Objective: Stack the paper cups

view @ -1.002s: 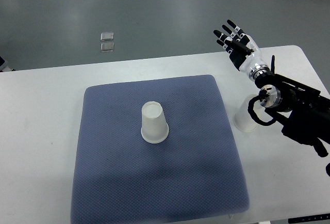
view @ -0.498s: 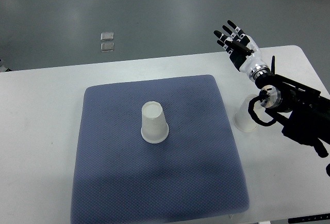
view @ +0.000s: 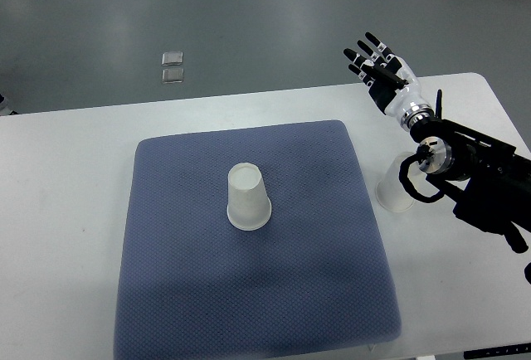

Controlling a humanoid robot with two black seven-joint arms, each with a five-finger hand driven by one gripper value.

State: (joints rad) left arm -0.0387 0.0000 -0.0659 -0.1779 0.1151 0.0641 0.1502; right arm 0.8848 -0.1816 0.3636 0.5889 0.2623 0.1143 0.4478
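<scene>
One white paper cup [view: 247, 198] stands upside down near the middle of the blue mat [view: 257, 294]. A second paper cup [view: 393, 188] stands on the white table just off the mat's right edge, partly hidden under my right forearm. My right hand [view: 377, 68] is raised above the table's far edge, well beyond that cup, with its fingers spread and nothing in them. The left arm does not show.
The white table [view: 66, 202] surrounds the mat. Two small clear squares [view: 172, 66] lie on the grey floor beyond the table. My black right forearm [view: 481, 186] covers the table's right side.
</scene>
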